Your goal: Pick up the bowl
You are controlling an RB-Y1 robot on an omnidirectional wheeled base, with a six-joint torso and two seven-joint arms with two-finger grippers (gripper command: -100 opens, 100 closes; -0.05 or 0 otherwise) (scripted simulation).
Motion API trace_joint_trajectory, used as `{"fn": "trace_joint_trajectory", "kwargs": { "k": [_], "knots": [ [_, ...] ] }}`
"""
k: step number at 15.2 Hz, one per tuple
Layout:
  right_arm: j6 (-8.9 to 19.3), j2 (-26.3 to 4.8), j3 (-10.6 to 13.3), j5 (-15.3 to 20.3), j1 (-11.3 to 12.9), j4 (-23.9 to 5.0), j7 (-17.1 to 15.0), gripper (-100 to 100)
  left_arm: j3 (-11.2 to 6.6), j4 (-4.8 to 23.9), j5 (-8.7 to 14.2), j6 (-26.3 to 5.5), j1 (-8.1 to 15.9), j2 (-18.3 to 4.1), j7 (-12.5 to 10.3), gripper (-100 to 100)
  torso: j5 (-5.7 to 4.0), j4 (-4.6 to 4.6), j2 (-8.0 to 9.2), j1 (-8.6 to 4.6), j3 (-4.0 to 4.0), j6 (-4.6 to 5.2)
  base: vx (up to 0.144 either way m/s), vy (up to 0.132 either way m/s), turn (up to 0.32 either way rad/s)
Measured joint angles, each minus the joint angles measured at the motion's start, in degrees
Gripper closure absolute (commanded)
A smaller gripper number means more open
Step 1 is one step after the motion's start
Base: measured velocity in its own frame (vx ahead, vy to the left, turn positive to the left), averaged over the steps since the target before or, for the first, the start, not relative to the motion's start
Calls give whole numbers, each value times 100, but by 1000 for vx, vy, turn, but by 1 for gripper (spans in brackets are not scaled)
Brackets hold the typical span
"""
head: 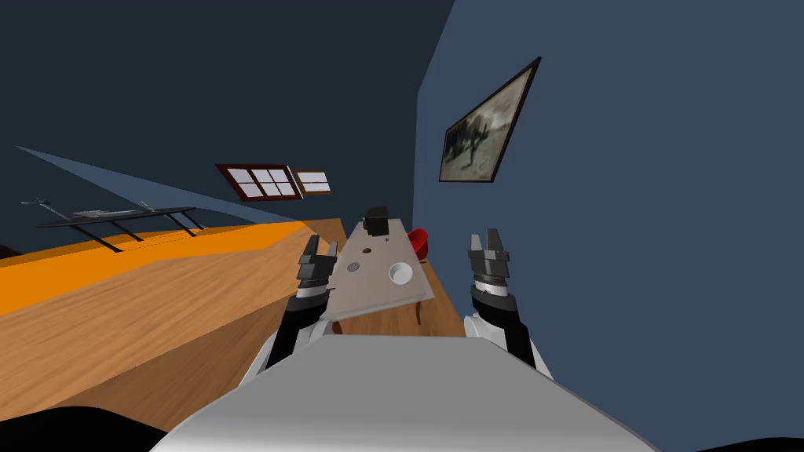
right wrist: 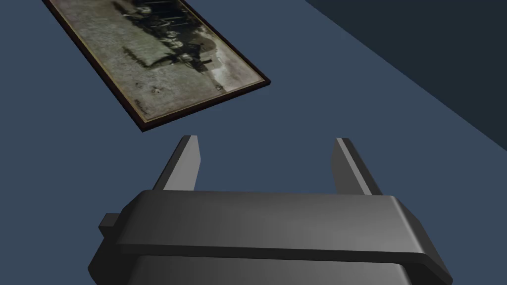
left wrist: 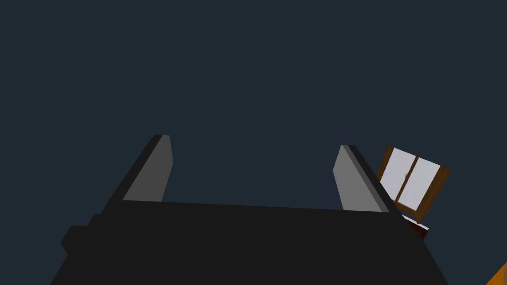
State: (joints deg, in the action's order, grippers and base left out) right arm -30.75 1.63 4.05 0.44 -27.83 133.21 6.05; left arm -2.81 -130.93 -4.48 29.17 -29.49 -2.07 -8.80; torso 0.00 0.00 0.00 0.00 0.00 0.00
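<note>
**Approach to the bowl: both hands raised and spread**

The white bowl stands upright on the grey worktop, toward its near end and close to its right edge. The left hand and right hand are held up on either side of the worktop, well apart from the bowl. Each has its fingers spread and holds nothing, as the left wrist view and right wrist view both show.

The step in hand is the reach. The right hand probably has the shorter path. It should tip downward, come in over the rim, and set one finger inside the wall and one outside.

There is little room on that side: the blue wall is near. A red object and a black box lie beyond the bowl, and a small dark disc lies to its left.
</note>
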Motion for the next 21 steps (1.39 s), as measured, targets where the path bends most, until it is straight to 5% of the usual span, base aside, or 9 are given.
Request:
{"fn": "trace_joint_trajectory", "kwargs": {
  "k": [8,21],
  "knots": [
    [0,0,0,0,0,0,0,0,-125,576,99,-656,271,-601,-41,-100,-1,0,1,-8,0,2,-6,-22,-106],
    [0,0,1,0,1,0,0,0,-416,1869,332,-1872,887,-1012,-142,-100,-2,-1,-3,-12,-2,3,0,-25,-118]
  ]
}}
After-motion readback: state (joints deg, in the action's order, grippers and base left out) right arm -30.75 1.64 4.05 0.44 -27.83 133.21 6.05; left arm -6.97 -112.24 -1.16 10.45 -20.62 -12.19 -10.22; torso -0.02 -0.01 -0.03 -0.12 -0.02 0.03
